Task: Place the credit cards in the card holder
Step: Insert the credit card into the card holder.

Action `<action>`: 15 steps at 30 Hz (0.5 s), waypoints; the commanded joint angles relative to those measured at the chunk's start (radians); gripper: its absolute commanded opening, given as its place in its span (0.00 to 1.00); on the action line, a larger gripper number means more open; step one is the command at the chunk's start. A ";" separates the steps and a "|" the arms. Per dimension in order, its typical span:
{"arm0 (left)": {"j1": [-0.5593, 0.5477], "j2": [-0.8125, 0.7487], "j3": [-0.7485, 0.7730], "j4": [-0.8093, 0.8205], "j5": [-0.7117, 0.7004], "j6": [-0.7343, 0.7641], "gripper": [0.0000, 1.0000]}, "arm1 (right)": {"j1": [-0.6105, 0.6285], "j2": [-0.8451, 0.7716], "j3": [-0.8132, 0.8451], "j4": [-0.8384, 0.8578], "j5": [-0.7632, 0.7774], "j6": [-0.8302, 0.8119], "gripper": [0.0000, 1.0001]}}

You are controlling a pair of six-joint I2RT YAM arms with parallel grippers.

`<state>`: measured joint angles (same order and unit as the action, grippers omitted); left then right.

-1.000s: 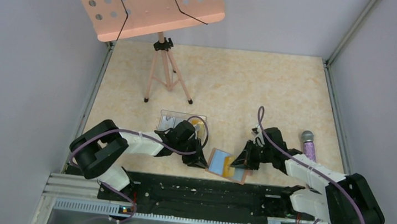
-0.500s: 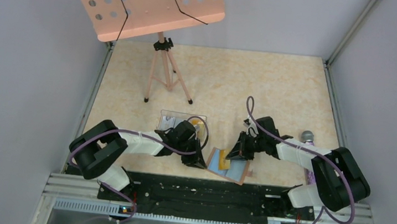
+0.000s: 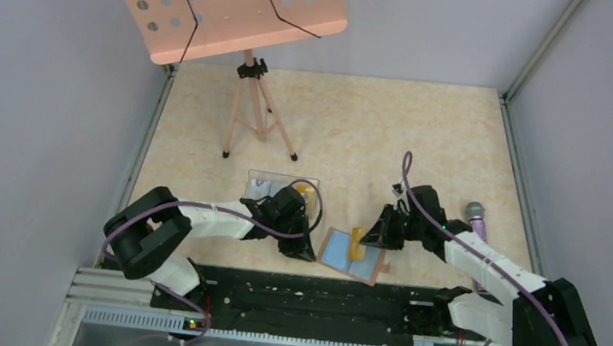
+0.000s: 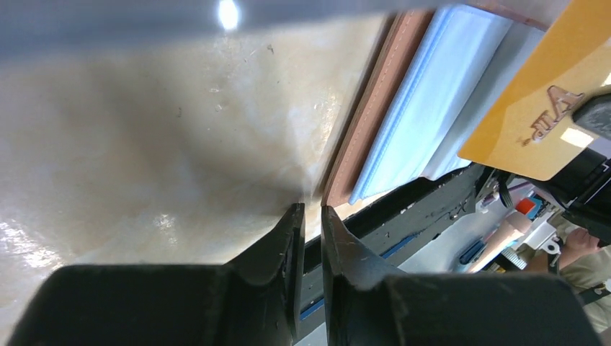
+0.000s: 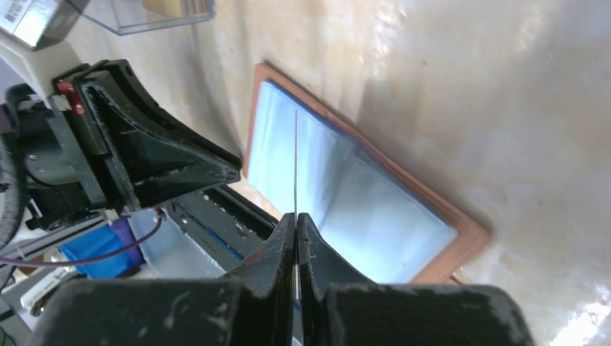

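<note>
Card holder [image 3: 341, 260] lies open and flat on the table [image 3: 375, 137], blue inner faces up, at the near edge between the two arms. Right gripper [image 5: 296, 220] is clamped on one yellow card [image 4: 533, 101], held on edge right above the holder's inner face, near the fold. The card is not in a pocket yet. No card shows in any slot, though the pockets are only partly in view, so the task looks barely begun.

Left gripper [image 4: 311, 216] sits low at the holder's left brown corner, its jaws nearly together with a thin gap. I cannot tell whether it pinches the edge or only steadies it.

Left to do, as I judge it: slide this card into a pocket, then fetch the rest. Clear box [image 3: 283, 179] just behind the left gripper holds what look like other cards [image 3: 263, 190].

Around: pink music stand [image 3: 217, 5] on a tripod at the far left, purple microphone [image 3: 477, 225] beside the right arm, both well apart from the holder.

In the way: the left arm lies across the box, and both grippers crowd the holder
</note>
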<state>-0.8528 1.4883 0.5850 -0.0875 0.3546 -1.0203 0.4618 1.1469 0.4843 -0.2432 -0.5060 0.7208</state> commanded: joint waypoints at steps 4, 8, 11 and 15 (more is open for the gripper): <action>-0.006 0.053 0.075 -0.082 -0.036 0.051 0.20 | -0.004 -0.095 -0.117 -0.012 0.051 0.109 0.00; -0.006 0.075 0.095 -0.078 -0.039 0.052 0.19 | -0.004 -0.084 -0.145 0.017 0.029 0.131 0.00; -0.006 0.098 0.114 -0.079 -0.034 0.057 0.19 | -0.003 -0.054 -0.157 0.056 0.015 0.136 0.00; -0.006 0.121 0.136 -0.096 -0.030 0.073 0.19 | -0.003 -0.011 -0.158 0.127 -0.001 0.146 0.00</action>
<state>-0.8536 1.5726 0.6899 -0.1619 0.3569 -0.9848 0.4618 1.0958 0.3397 -0.1997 -0.4992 0.8471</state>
